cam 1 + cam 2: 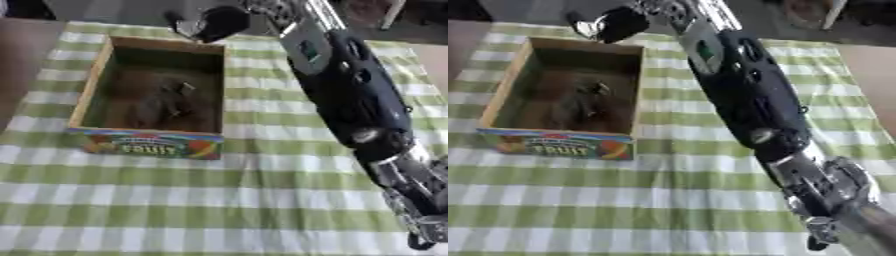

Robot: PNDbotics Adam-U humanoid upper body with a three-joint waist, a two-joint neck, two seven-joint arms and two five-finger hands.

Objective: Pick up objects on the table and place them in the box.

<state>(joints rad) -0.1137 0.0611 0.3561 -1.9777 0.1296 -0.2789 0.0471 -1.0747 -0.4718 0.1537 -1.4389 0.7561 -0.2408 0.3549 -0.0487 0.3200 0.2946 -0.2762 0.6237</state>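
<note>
A wooden box (92,85) with a bright "FRUIT" label on its near wall sits at about ten o'clock on the table (175,200), which wears a green and white checked cloth. Inside lies a blurred grey-brown heap (166,105) that I cannot make out. The right arm (350,95) crosses from five o'clock to the box's far right corner, where the right hand (219,22) hovers; whether its fingers are spread or curled I cannot tell. Beyond the table lies dark floor.
</note>
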